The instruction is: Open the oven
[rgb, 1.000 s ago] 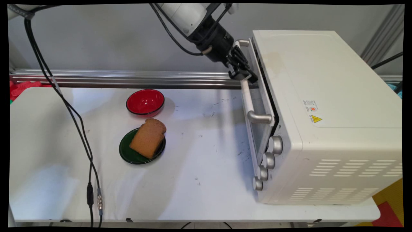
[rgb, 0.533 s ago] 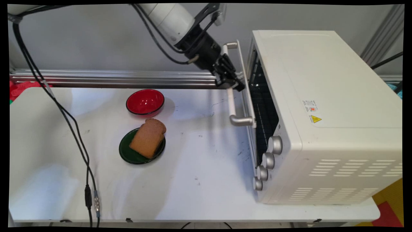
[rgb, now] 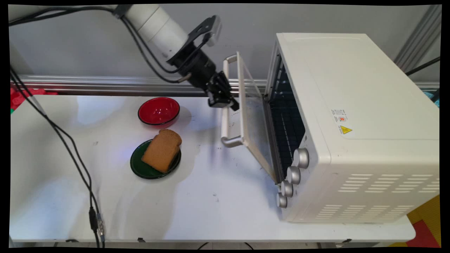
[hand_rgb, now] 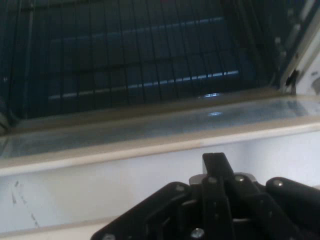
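A white toaster oven (rgb: 351,105) stands on the right of the table. Its glass door (rgb: 255,133) hangs partly open, tilted out to the left. My black gripper (rgb: 225,102) is shut on the door's white bar handle (rgb: 224,123), near the bar's upper half. In the hand view the gripper (hand_rgb: 216,161) rises from the bottom edge against the pale handle (hand_rgb: 110,175). Beyond it lie the door glass (hand_rgb: 150,127) and the dark wire rack (hand_rgb: 125,65) inside the oven. A brown bread slice (rgb: 161,149) lies on a green plate (rgb: 137,168), left of the door.
A red bowl (rgb: 159,111) sits behind the plate. Several silver knobs (rgb: 293,174) line the oven's front lower corner. Black cables (rgb: 70,147) hang across the table's left side. A metal rail (rgb: 105,86) runs along the back edge.
The gripper has moved left and down with the handle in it, swinging the oven door from nearly shut to partly open. The rack inside now shows. Bread, plate and bowl have not moved.
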Robot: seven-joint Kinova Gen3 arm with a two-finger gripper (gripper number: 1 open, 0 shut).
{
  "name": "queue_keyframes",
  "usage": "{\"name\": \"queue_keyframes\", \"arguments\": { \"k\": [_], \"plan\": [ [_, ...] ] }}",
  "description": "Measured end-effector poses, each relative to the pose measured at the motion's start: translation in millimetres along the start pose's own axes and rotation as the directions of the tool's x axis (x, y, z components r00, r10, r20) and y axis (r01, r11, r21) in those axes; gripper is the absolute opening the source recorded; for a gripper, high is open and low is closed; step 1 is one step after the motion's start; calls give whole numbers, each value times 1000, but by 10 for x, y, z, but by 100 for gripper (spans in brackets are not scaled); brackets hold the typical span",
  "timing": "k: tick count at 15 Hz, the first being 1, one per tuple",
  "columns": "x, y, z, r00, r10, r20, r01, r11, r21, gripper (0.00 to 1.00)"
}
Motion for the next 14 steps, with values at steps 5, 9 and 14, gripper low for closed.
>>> {"name": "queue_keyframes", "arguments": {
  "k": [5,9,14],
  "plan": [
    [-300,-14,-28,1000,-8,8,8,1000,20,0],
    [-540,-26,-31,1000,-20,18,19,999,29,0],
    [-872,-55,0,999,-42,12,42,998,48,0]
  ]
}}
